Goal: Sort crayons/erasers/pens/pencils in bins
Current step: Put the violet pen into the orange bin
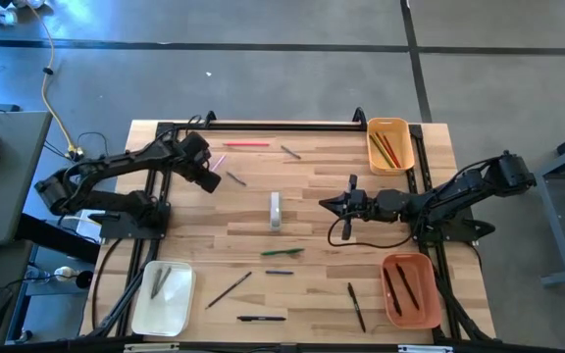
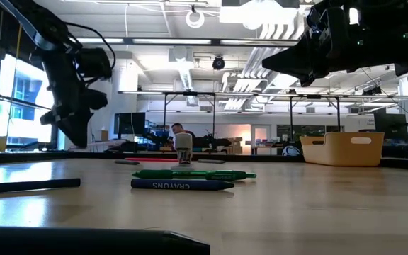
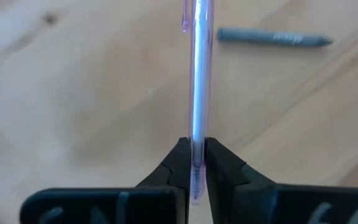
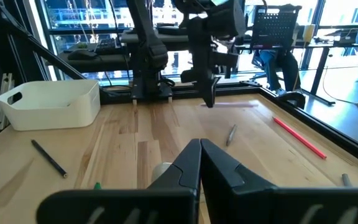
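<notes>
the left gripper [image 3: 193,163] is clamped on a slim clear pen with a pink-violet tint [image 3: 196,81], its two dark fingers [image 3: 174,163] pressed against the barrel near one end. in the high view this gripper [image 1: 207,175] sits over the far left part of the light wooden slatted table [image 1: 322,226], the pen [image 1: 219,161] showing as a faint pink sliver beside it. just beyond lies one short grey crayon [image 3: 272,38].

the right gripper [image 4: 199,163] has its fingers drawn together with nothing between them; it hangs over the middle right of the table [image 1: 346,204], pointing toward a small white eraser block [image 1: 275,210] that stands near the centre.

loose on the table: one long red pencil [image 1: 247,144] by the far rail, two short grey crayons [image 1: 290,151] [image 1: 234,178], one green marker [image 1: 282,252] with one dark blue crayon [image 1: 280,272] just beside it, and three slim dark pens [image 1: 229,289] [image 1: 261,318] [image 1: 356,306] toward the near edge.

there are three bins. the small yellow-orange plastic bin [image 1: 401,135] at the far right corner holds a few thin coloured pencils [image 1: 386,150]; their exact number cannot be told. the larger orange bin [image 1: 432,302] at the near right holds two dark pens [image 1: 399,288]. the cream-white squarish bin [image 1: 165,312] at the near left holds two short greyish sticks [image 1: 160,280].
</notes>
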Controlling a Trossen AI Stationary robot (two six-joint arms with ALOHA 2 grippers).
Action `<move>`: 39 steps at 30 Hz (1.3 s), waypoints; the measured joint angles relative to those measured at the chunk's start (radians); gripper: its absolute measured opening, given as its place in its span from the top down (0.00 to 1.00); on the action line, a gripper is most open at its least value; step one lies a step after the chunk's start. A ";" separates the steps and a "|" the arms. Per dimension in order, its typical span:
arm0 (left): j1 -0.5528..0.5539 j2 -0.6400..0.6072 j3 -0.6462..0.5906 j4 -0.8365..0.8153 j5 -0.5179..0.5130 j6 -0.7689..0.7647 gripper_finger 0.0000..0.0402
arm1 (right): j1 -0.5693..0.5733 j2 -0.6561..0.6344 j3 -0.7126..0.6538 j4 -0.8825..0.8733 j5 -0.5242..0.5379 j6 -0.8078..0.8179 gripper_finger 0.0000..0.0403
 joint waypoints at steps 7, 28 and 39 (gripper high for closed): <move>-0.058 -0.134 0.001 0.033 -0.004 -0.024 0.97 | 0.000 0.000 0.000 0.000 0.000 0.008 1.00; -0.420 -0.232 -0.294 1.157 0.109 -0.088 0.97 | -0.007 0.030 0.081 0.005 -0.033 0.158 1.00; -0.542 -0.145 -0.307 1.417 0.108 -0.023 0.97 | -0.020 0.309 0.439 -0.066 -0.098 0.156 0.94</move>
